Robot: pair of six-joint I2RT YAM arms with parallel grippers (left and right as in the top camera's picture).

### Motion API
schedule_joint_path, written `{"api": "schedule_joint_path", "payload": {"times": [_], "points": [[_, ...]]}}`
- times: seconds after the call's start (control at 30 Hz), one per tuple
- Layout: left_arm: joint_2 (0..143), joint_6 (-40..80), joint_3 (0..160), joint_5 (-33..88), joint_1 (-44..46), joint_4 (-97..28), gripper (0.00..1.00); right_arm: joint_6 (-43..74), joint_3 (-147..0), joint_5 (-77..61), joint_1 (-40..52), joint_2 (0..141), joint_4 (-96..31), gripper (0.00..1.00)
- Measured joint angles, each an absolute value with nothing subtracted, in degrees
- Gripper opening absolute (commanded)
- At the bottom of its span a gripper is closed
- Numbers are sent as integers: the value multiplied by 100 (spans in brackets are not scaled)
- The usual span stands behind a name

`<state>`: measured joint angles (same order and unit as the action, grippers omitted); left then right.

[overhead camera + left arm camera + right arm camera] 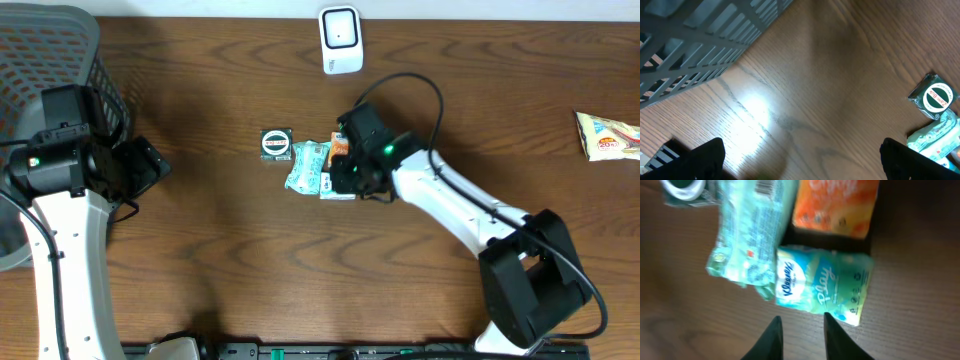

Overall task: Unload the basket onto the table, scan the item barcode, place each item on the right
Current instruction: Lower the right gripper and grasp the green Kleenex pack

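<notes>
Scanning looks unstarted. My right gripper (801, 330) is narrowed at the Kleenex pack (822, 287)'s six o'clock edge, grip unclear; my left gripper (802, 159) gapes empty. The scanner (340, 38) sits at twelve o'clock.

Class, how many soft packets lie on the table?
5. Clustered centrally: dark green square packet, mint wipes pack, blue Kleenex tissue pack, orange tissue pack. Yellow snack bag at the right edge. The right arm may hide others.

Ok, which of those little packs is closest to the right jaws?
The pale blue Kleenex pack, directly ahead of the right gripper. The orange pack lies beyond it, and the green wipes pack off to one side.
</notes>
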<state>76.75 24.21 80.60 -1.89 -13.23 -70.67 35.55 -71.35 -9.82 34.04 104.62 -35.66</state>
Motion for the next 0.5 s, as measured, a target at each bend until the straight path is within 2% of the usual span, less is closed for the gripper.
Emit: {"api": "schedule_joint_path", "payload": {"times": [0.13, 0.23, 0.5], "points": [[7675, 2421, 8060, -191, -1323, -7067, 98, 4012, -6823, -749, 3586, 10462, -3267, 12], [7675, 2421, 8060, -189, -1323, -7065, 98, 4353, -6716, -642, 3618, 10462, -3148, 21], [7675, 2421, 8060, -189, -1323, -7067, 98, 4904, -6689, -456, 3618, 10462, -3079, 22]]}}
